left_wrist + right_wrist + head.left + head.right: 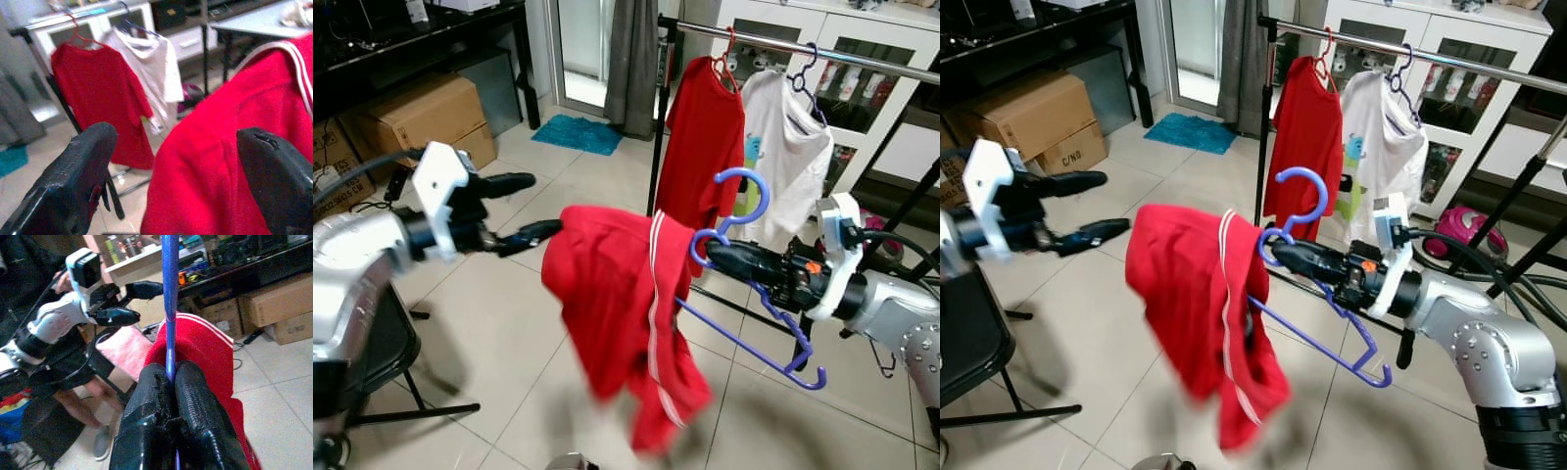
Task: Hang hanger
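Your right gripper (1278, 253) sits at mid-frame in the head views, its fingers (195, 406) pressed together on the thin neck of the purple hanger (1317, 328), just under the hook. The hook curls up above the fingertips, and the hanger's lower bar slants down toward the lower right of the frame, tilted well off level.

A red garment (1200, 313) with white stripes is draped over the hanger's left end and hangs in a bunch toward the bottom centre of the frame, slightly blurred.

Your left gripper (524, 209) is at the left of the frame, its fingers (80, 181) spread wide and holding nothing. The lower fingertip sits right at the garment's upper left edge; you cannot tell from these views whether it touches the cloth.

Behind the garment, in the upper right of the frame, a metal clothes rail (862, 57) runs across. A red shirt (703, 147) hangs from it on a red hanger, and just to its right a white shirt (793, 162) hangs on another purple one. The hanger you hold is below and in front of the rail, apart from it.

Cardboard boxes (416, 117) stand on the tiled floor (489, 323) at upper left.
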`<state>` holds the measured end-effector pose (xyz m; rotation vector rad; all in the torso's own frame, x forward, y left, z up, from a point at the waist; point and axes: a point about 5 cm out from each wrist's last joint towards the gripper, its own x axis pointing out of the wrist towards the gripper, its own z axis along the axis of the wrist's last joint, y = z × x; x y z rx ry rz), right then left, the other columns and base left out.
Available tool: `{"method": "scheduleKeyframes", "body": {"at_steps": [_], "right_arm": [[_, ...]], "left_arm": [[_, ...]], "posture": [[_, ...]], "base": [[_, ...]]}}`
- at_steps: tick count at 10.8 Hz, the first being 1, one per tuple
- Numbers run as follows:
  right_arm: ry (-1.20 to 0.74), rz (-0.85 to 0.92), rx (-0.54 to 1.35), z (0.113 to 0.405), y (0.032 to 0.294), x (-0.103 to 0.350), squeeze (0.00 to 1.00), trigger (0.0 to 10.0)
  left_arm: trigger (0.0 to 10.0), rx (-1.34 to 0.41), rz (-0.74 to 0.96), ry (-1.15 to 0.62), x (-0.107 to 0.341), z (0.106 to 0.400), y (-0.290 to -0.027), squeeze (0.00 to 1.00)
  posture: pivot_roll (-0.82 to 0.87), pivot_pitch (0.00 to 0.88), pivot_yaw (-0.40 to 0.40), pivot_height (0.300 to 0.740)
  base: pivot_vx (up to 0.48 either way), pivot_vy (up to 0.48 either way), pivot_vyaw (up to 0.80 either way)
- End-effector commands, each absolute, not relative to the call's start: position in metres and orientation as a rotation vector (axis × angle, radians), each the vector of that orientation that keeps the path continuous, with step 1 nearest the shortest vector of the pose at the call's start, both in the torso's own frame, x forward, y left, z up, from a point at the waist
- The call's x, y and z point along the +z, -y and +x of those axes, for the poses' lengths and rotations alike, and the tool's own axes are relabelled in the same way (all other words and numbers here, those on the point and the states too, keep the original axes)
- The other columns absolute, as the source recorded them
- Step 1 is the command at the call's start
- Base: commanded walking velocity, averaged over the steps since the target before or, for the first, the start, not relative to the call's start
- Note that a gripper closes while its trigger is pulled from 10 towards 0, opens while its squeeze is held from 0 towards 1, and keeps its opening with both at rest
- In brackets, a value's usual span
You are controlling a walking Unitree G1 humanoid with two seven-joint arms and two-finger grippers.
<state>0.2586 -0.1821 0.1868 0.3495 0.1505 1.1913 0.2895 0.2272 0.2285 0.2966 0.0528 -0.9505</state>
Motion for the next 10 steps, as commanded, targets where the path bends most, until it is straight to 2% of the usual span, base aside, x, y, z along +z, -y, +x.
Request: {"method": "scheduleKeyframes", "body": {"at_steps": [1, 3, 4, 5, 6, 7, 10], "right_arm": [[-0.095, 0.352, 1.24, 0.258, 0.183, 0.2, 0.0, 10.0], [-0.086, 0.374, 1.293, 0.254, 0.183, 0.205, 0.0, 10.0], [-0.082, 0.388, 1.314, 0.253, 0.183, 0.206, 0.0, 10.0], [-0.079, 0.395, 1.327, 0.252, 0.183, 0.207, 0.0, 10.0], [-0.078, 0.397, 1.338, 0.252, 0.183, 0.209, 0.0, 10.0], [-0.074, 0.394, 1.34, 0.252, 0.184, 0.209, 0.0, 10.0], [-0.062, 0.394, 1.345, 0.252, 0.185, 0.211, 0.0, 10.0]], "left_arm": [[10.0, -0.99, 0.295, -0.1, 0.224, 0.288, -0.228, 0.0], [10.0, -0.988, 0.273, -0.183, 0.203, 0.291, -0.236, 0.0], [6.2, -0.962, 0.256, -0.196, 0.196, 0.296, -0.241, 0.0], [1.8, -0.953, 0.239, -0.189, 0.195, 0.299, -0.243, 0.0], [0.0, -0.973, 0.223, -0.184, 0.193, 0.301, -0.241, 0.0], [0.0, -1.044, 0.187, -0.168, 0.193, 0.298, -0.232, 0.0], [0.0, -1.11, 0.153, -0.188, 0.186, 0.296, -0.227, 0.0]], "posture": [[0.09, 0.0, 0.0, 0.74], [0.09, 0.0, 0.0, 0.74], [0.09, 0.0, 0.001, 0.74], [0.09, 0.0, 0.001, 0.74], [0.09, 0.0, 0.001, 0.74], [0.08, 0.0, 0.005, 0.74], [0.08, 0.0, 0.005, 0.74]], "base": [[0.0, 0.0, 0.0], [0.0, 0.0, 0.0], [0.0, 0.0, 0.0], [0.0, 0.0, 0.0], [0.0, 0.0, 0.0], [0.0, 0.0, 0.0], [0.0, 0.0, 0.0]]}}
